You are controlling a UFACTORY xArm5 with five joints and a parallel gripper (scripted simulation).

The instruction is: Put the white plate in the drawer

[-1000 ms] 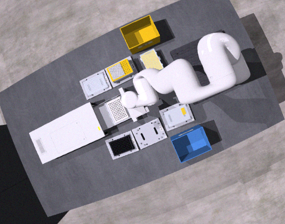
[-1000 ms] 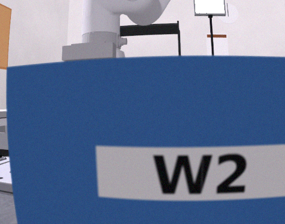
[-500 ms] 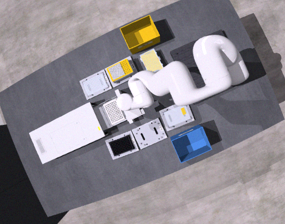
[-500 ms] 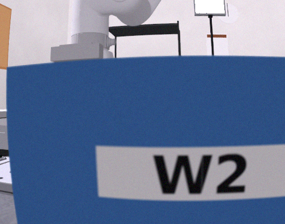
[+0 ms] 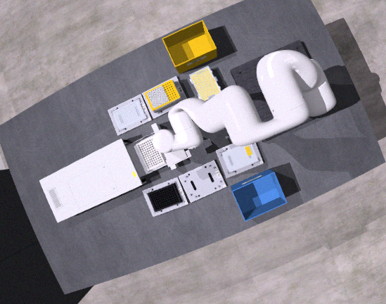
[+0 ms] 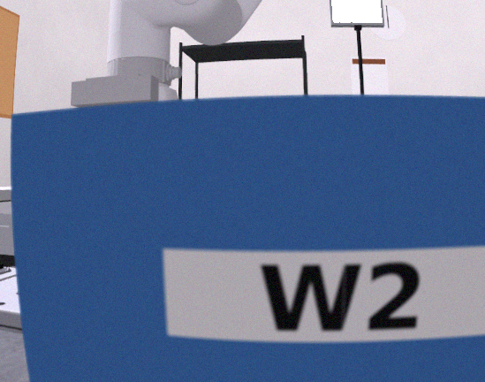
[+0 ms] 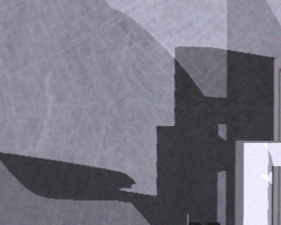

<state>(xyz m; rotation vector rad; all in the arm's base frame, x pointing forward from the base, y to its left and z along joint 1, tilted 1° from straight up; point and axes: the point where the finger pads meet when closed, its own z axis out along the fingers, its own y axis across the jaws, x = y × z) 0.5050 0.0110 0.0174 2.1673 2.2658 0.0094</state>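
Observation:
The cooler CD [image 5: 90, 181] is a long white box at the left in the top view, with its yellow lamp [image 5: 133, 174] lit. Its drawer [image 5: 155, 128] [image 7: 257, 191] stands partly out towards the arm. The white plate [image 5: 150, 155] lies in the drawer, without a lid and with its long side across it; the arm's wrist covers part of it, so its seating cannot be fully seen. My gripper [image 7: 205, 223] is shut and empty, low outside the drawer's front. Its fingertips barely show at the wrist view's bottom edge, so contact is unclear; the arm hides them in the top view.
A bare nest [image 5: 202, 181] and a nest with a black rack [image 5: 165, 197] lie on one side of the drawer. A lidded plate [image 5: 129, 114] and an orange tip box [image 5: 162, 95] lie opposite. Blue bin [image 5: 259, 195] [image 6: 253, 172] and yellow bin [image 5: 190, 47] stand near opposite bench edges.

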